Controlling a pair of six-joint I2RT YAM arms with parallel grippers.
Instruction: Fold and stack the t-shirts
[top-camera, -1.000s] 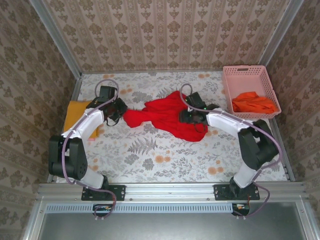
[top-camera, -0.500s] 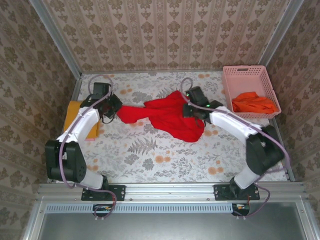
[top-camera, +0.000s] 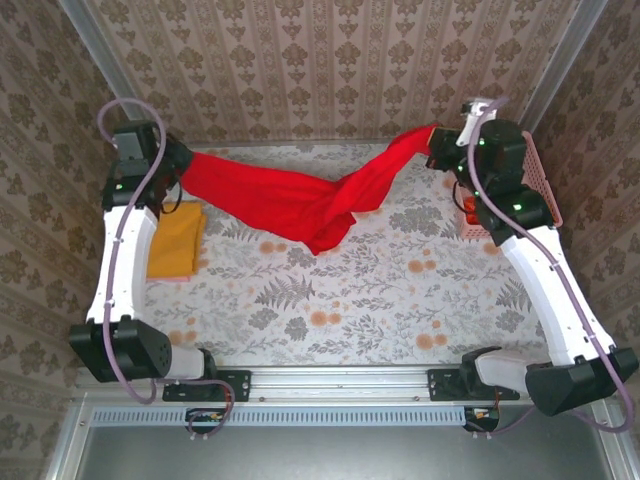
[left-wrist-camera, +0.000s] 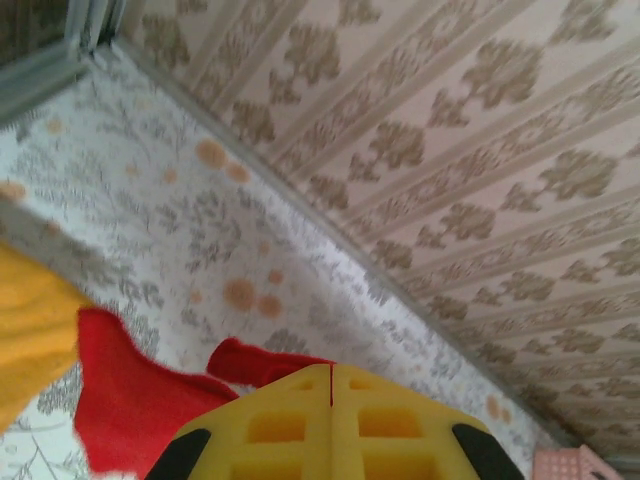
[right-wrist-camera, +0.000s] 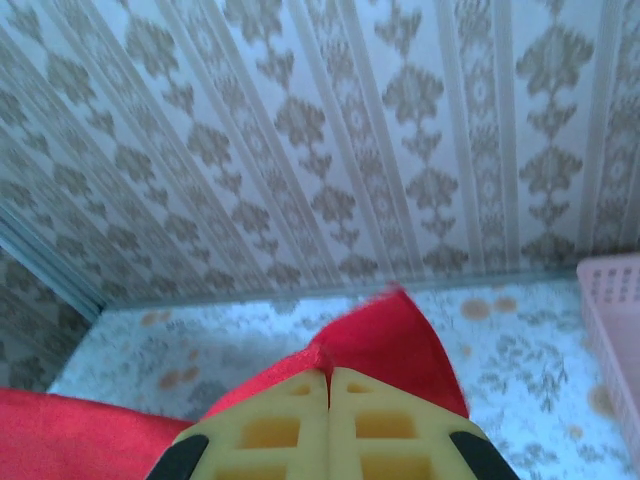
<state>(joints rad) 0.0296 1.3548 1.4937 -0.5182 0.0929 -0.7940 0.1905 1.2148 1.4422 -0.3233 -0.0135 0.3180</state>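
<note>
The red t-shirt (top-camera: 290, 200) hangs stretched in the air across the back of the table, sagging to a point in the middle. My left gripper (top-camera: 182, 160) is shut on its left end, high at the back left. My right gripper (top-camera: 437, 143) is shut on its right end, high at the back right. In the left wrist view the yellow fingers (left-wrist-camera: 300, 420) meet with red cloth (left-wrist-camera: 130, 400) beside them. In the right wrist view red cloth (right-wrist-camera: 390, 335) sticks out past the shut fingers (right-wrist-camera: 370, 430). The mustard-yellow t-shirt (top-camera: 176, 240) lies folded at the left.
A pink basket (top-camera: 547, 185) stands at the back right, mostly behind my right arm, with a bit of orange t-shirt (top-camera: 468, 212) showing in it. Patterned walls close the back and both sides. The flowered tabletop (top-camera: 330, 310) lies in front.
Both arms rose and swung apart toward the back corners, pulling the red t-shirt off the table into a stretched span. The right gripper shut on the cloth.
</note>
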